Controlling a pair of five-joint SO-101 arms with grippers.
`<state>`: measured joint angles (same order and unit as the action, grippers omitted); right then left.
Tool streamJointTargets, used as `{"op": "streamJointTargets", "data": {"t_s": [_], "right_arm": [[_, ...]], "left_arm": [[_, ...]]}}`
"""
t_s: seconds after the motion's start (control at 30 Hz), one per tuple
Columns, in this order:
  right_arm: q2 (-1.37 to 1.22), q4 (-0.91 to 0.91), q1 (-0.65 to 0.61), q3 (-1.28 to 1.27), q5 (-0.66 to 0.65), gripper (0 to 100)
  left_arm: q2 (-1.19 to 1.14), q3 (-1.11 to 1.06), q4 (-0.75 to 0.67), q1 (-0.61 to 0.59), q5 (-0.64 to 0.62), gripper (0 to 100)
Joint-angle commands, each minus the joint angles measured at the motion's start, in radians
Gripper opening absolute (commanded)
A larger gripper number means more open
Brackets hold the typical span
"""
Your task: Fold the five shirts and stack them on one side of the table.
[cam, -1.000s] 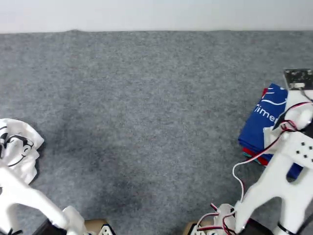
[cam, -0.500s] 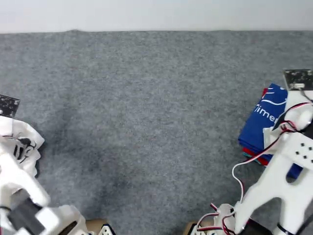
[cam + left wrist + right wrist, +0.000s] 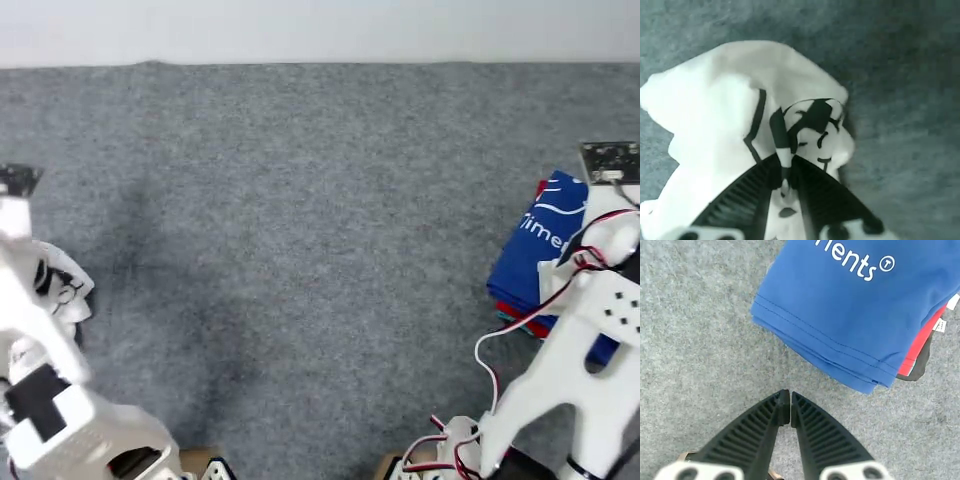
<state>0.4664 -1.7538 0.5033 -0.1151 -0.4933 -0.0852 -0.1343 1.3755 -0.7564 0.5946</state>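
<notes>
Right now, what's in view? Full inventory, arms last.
white shirt: 1, white with black print, crumpled at the table's left edge
folded shirt stack: 1, blue on top, red below, a dark layer under that, right side of the table
table cover: 1, grey, under everything
wall: 1, white, behind the far edge
left gripper: 1, black jaws, shut on a fold of the white shirt
right gripper: 1, black jaws, shut, over bare cover beside the stack
</notes>
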Motion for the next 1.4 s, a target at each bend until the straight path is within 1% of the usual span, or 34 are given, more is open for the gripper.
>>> {"op": "streamJointTargets", "data": {"t_s": [0.0, 0.1, 0.2, 0.3, 0.43, 0.5, 0.6, 0.67, 0.73, 0.83, 0.93, 1.0, 1.13, 1.17, 1.27, 1.37], "right_arm": [[0.036, -0.036, -0.007, 0.051, -0.011, 0.9], [0.038, -0.036, 0.005, 0.051, -0.011, 0.9], [0.036, -0.036, 0.050, 0.049, -0.011, 0.9], [0.036, -0.036, 0.087, 0.049, -0.011, 0.9], [0.036, -0.036, 0.131, 0.049, -0.021, 0.9], [0.036, -0.036, 0.148, 0.041, -0.084, 0.9], [0.036, -0.036, 0.153, 0.014, -0.199, 0.9], [0.036, -0.036, 0.153, -0.006, -0.249, 0.9], [0.036, -0.036, 0.145, -0.015, -0.258, 0.9], [0.036, -0.036, 0.143, -0.015, -0.259, 1.1], [0.036, -0.036, 0.143, -0.015, -0.262, 1.6], [0.038, -0.038, 0.147, -0.015, -0.261, 4.6], [0.082, -0.042, 0.145, -0.014, -0.258, 13.2], [0.110, -0.042, 0.143, -0.014, -0.258, 14.7], [0.203, -0.042, 0.079, -0.015, -0.258, 16.0], [0.278, -0.042, -0.059, -0.017, -0.239, 15.9]], "left_arm": [[0.012, 0.255, 0.175, 0.080, -0.204, 0], [0.029, 0.458, 0.276, 0.172, -0.353, 0], [0.034, 0.636, 0.365, 0.308, -0.459, 0], [0.038, 0.754, 0.379, 0.451, -0.529, 0], [0.038, 0.895, 0.379, 0.655, -0.545, 0], [0.049, 0.952, 0.379, 0.744, -0.545, 0], [0.084, 0.952, 0.379, 0.827, -0.528, 0], [0.109, 0.875, 0.379, 0.848, -0.491, 0], [0.138, 0.757, 0.379, 0.848, -0.470, 1], [0.181, 0.539, 0.379, 0.796, -0.445, 2], [0.224, 0.328, 0.379, 0.717, -0.445, 9], [0.252, 0.213, 0.379, 0.660, -0.445, 13], [0.299, 0.038, 0.379, 0.552, -0.430, 13], [0.310, 0.004, 0.379, 0.526, -0.408, 13], [0.364, -0.050, 0.379, 0.430, -0.348, 13], [0.450, -0.050, 0.377, 0.307, -0.338, 13]]}}
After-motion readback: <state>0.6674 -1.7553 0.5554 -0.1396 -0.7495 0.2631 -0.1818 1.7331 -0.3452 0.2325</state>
